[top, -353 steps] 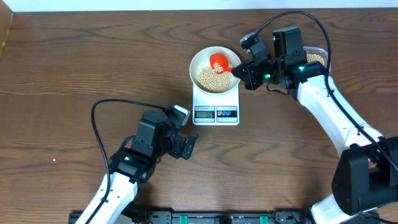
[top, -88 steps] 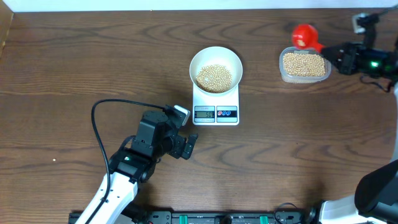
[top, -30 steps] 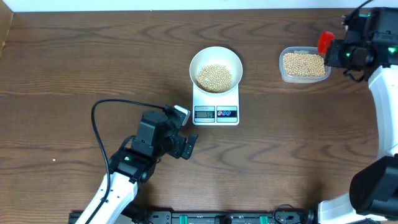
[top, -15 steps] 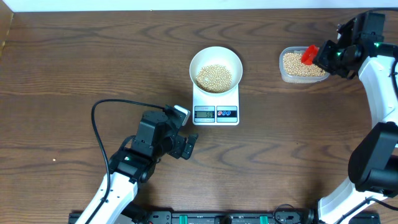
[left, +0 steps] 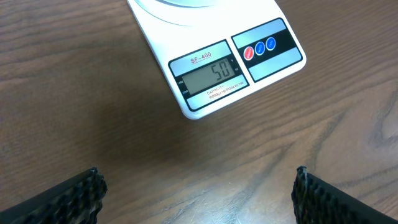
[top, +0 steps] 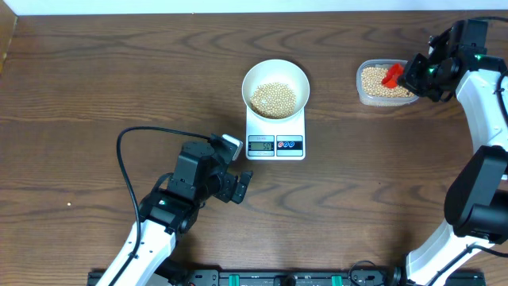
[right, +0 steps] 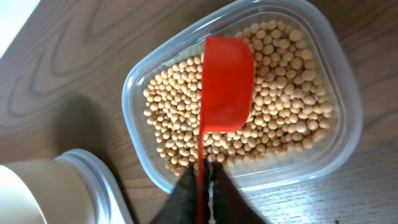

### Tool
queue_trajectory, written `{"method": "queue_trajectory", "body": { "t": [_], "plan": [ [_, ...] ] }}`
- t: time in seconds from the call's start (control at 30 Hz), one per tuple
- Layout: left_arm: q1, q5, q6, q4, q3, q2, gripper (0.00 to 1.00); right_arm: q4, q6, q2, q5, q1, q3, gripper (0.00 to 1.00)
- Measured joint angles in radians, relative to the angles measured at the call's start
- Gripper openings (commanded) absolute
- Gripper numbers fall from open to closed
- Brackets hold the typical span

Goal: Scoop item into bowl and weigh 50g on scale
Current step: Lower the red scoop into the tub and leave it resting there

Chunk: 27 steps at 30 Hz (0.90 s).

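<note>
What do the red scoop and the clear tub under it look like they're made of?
The scoop looks like moulded plastic: opaque red, smooth, with a soft sheen. The tub looks like thin clear plastic with a glossy finish: the beans show through its wall.

Parked near left with left gripper (left: 199,199) splayed wide; stretched far right with right gripper (right: 202,174) pinching red scoop (right: 227,84).
</note>
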Motion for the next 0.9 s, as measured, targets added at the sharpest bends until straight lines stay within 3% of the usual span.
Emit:
{"method": "queue_trajectory", "body": {
  "t": [0.1,0.23,0.5,0.7,0.9],
  "plan": [
    [0.000,0.000,0.000,0.000,0.000,0.000,0.98,-0.005,0.002,0.000,-0.002,0.000,0.000,0.41],
    [0.000,0.000,0.000,0.000,0.000,0.000,0.98,-0.045,0.001,0.000,-0.002,0.001,0.000,0.49],
    [0.000,0.000,0.000,0.000,0.000,0.000,0.98,-0.133,-0.006,0.000,-0.003,-0.026,0.000,0.54],
    [0.000,0.000,0.000,0.000,0.000,0.000,0.98,-0.216,-0.043,-0.031,0.026,-0.097,0.000,0.78],
    [0.000,0.000,0.000,0.000,0.000,0.000,0.98,-0.285,-0.072,-0.099,0.093,-0.125,0.000,0.77]
  ]
}}
